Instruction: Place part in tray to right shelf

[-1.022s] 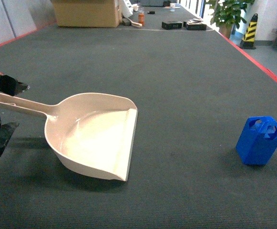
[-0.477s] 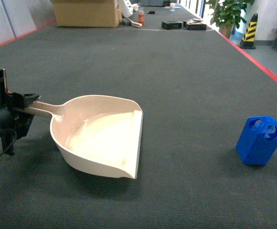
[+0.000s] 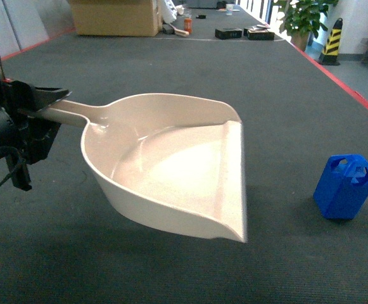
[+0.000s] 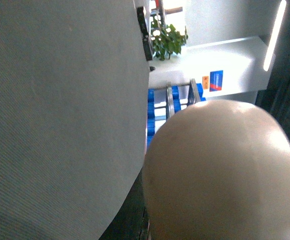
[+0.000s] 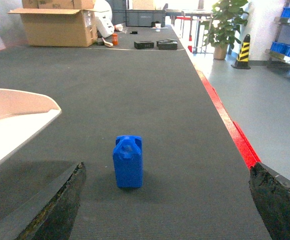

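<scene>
The left gripper point(image 3: 47, 104) is sitting at the far left of the head view, its jaws clamped on the end of the tray point(image 3: 171, 171) handle. In the last moment the tray has been coming up off the dark mat point(image 3: 190, 69): a second ago it was lying flat with the gripper only arriving at the handle, half a second ago it was still lying there, and now it is hanging clear of the mat, casting a shadow beneath its pan. Its flat lip is pointing away from the left gripper, toward the part point(image 3: 345, 187). In the left wrist view the rounded underside of the tray point(image 4: 224, 170) is filling the lower right of the picture, which fits a firm hold on the handle.

That lift suggests the grasp is done and the tray is now free to be carried over to the part.

Farther right, the part is standing upright on the mat, well apart from the tray's lip and untouched. In the right wrist view the part point(image 5: 128, 161) is sitting ahead of the right gripper point(image 5: 167, 200), between its widely spread fingers point(image 5: 55, 205), which are holding nothing. The loading step is not yet done.
</scene>
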